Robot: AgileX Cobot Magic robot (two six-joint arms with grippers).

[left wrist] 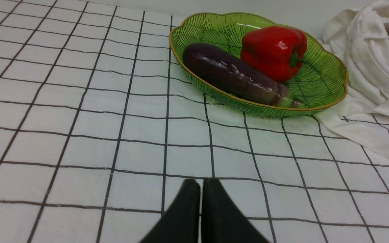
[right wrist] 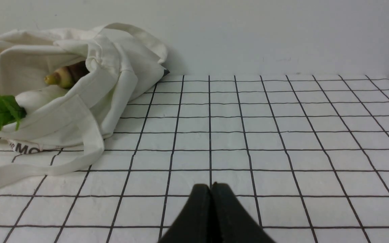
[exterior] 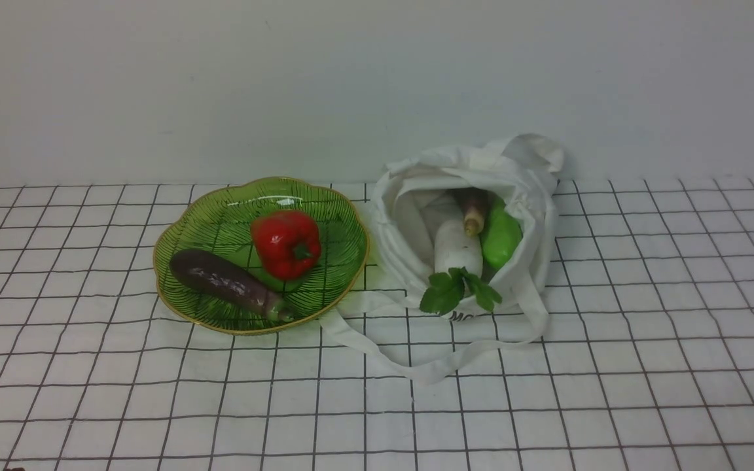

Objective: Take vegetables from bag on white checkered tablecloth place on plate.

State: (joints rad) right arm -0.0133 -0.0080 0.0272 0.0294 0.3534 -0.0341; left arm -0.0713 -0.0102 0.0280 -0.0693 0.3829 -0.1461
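Looking across the white checkered tablecloth, saw the green glass plate left of centre, towards the far edge. Found the dark purple eggplant lying slantwise in the plate's near left part, stalk end towards the near right rim, and the glossy red pepper farther back and to the right, also in the plate. Saw the white cloth bag just right of the plate, slumped, mouth open to the near side. Made out three vegetables in the bag: the white radish, with green leaves spilling over the near lip; the bright green vegetable to the right; and a brownish-purple one with a yellowish tip deeper in, partly hidden. Noticed the long white strap looping over the cloth on the near side. Found the left gripper nearly pressed together, only a thin sliver showing between the tips, and the right gripper pressed together, both pinching nothing and well apart from the vegetables.
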